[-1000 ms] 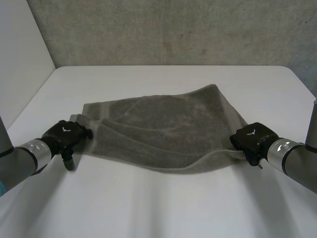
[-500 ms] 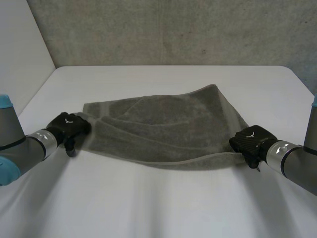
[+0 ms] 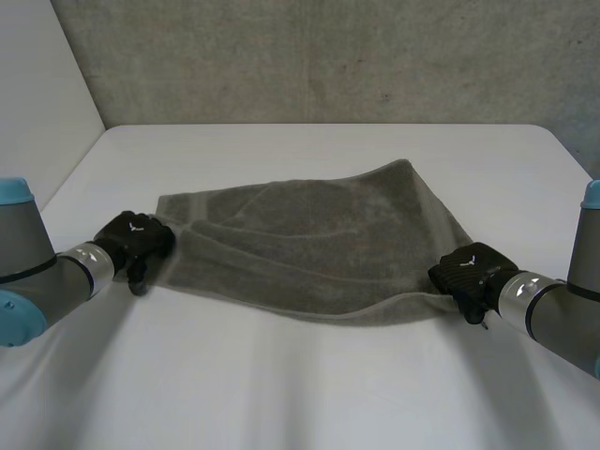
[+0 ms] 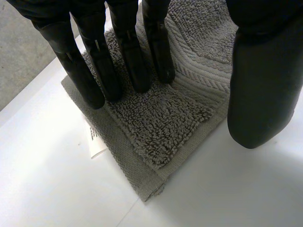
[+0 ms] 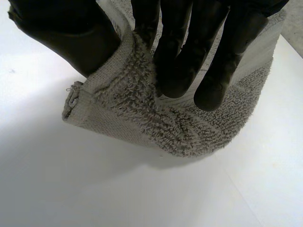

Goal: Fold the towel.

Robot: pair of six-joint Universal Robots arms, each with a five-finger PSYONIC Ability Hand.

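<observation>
The grey towel (image 3: 309, 248) lies spread across the middle of the white worktop (image 3: 309, 384), partly doubled over itself so that several layered edges run along its near side. Its far right corner reaches toward the concrete wall (image 3: 328, 56). The left hand (image 3: 136, 246) is at the towel's near left corner. In the left wrist view its fingers (image 4: 128, 56) are straight and slightly apart, lying flat on top of the stacked corner layers. The thumb (image 4: 260, 94) stands well off to the side past the towel's edge, and I cannot tell whether its tip touches the worktop. A small white label (image 4: 96, 141) pokes out from under the corner beside the fingers, its print too small to read. The right hand (image 3: 469, 272) is at the near right corner. In its wrist view, curled fingers (image 5: 180, 61) and thumb (image 5: 71, 38) are clamped on a bunched fold of towel that hangs lifted off the worktop. From the head view the back of each hand covers its fingers.
</observation>
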